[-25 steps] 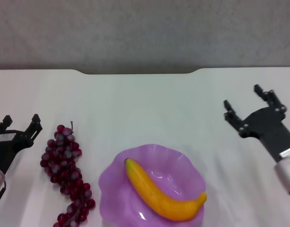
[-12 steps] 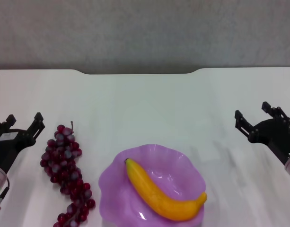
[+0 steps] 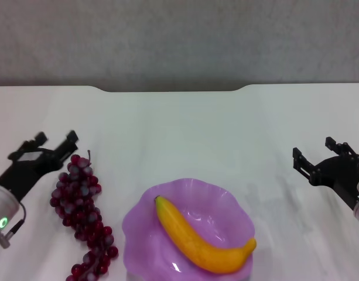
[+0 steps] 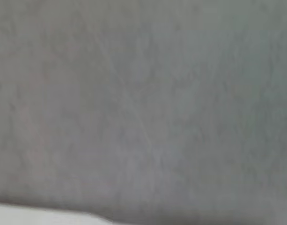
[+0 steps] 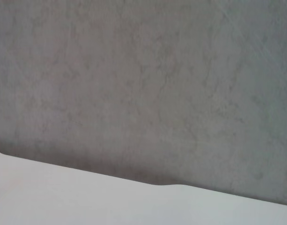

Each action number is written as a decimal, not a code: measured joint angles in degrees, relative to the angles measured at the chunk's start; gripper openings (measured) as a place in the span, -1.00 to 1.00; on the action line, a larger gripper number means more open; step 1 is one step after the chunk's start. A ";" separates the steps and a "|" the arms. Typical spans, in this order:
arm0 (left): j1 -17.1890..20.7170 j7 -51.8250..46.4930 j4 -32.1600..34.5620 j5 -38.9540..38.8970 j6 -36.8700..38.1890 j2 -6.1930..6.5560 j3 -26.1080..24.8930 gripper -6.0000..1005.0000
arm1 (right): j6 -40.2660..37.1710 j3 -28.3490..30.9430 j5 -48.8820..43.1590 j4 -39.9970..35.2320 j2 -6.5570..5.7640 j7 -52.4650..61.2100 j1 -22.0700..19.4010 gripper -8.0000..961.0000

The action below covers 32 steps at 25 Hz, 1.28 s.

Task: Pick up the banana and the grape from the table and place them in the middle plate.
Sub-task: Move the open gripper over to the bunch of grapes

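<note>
The yellow banana [image 3: 200, 238] lies inside the purple scalloped middle plate [image 3: 141, 218] at the front centre of the white table [image 3: 179, 129]. The dark red grape bunch [image 3: 81, 208] lies on the table left of the plate. My left gripper [image 3: 55, 141] is open and empty, at the top left end of the grape bunch, its near finger close to the top grapes. My right gripper [image 3: 315, 150] is open and empty, at the right side of the table, well apart from the plate. Both wrist views show only the grey wall and a strip of table.
The table's notched far edge [image 3: 170, 89] runs below the grey wall [image 3: 179, 35]. Nothing else stands on the table.
My left gripper has swung right and forward toward the top of the grape bunch. My right gripper has drawn back to the right and lower, away from the plate.
</note>
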 joint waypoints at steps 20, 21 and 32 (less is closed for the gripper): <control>7.56 39.41 52.16 3.31 -89.42 -6.03 -31.99 0.64 | 2.44 -0.15 -0.21 -0.16 -0.08 0.14 0.64 0.71; 6.89 41.90 52.54 0.68 -92.05 -5.97 -33.66 0.64 | 2.44 -0.15 -0.21 -0.15 -0.08 0.14 0.66 0.71; 2.23 51.50 44.23 -7.41 -89.59 -6.60 -38.41 0.64 | 2.47 -0.22 -0.17 -0.19 0.03 0.45 1.06 0.71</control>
